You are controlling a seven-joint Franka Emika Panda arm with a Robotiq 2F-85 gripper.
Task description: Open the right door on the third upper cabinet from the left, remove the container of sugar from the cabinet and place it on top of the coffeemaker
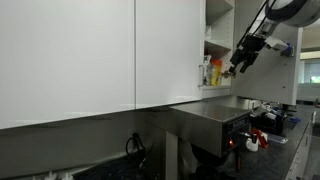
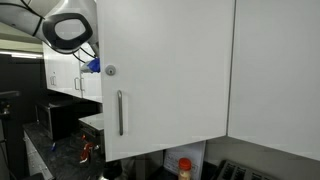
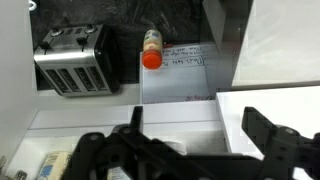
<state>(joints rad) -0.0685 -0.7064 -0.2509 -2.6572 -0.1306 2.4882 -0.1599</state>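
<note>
The third upper cabinet point(image 1: 218, 50) stands open, with a white shelf inside. The right door point(image 2: 165, 80), with its silver bar handle point(image 2: 120, 112), is swung out and fills an exterior view. My gripper point(image 1: 243, 58) hangs open and empty just in front of the open cabinet; in the wrist view its fingers point(image 3: 195, 115) straddle the white shelf edge. A whitish rounded thing point(image 3: 173, 146) lies low between the fingers; I cannot tell if it is the container of sugar. The steel coffeemaker point(image 1: 215, 115) stands below, and its flat top shows in the wrist view point(image 3: 180, 80).
Slim yellow and red bottles point(image 1: 212, 72) stand on the cabinet shelf. A bottle with an orange cap point(image 3: 151, 50) and a silver toaster point(image 3: 72, 58) stand on the counter beside the coffeemaker. The opened door blocks the gripper in an exterior view.
</note>
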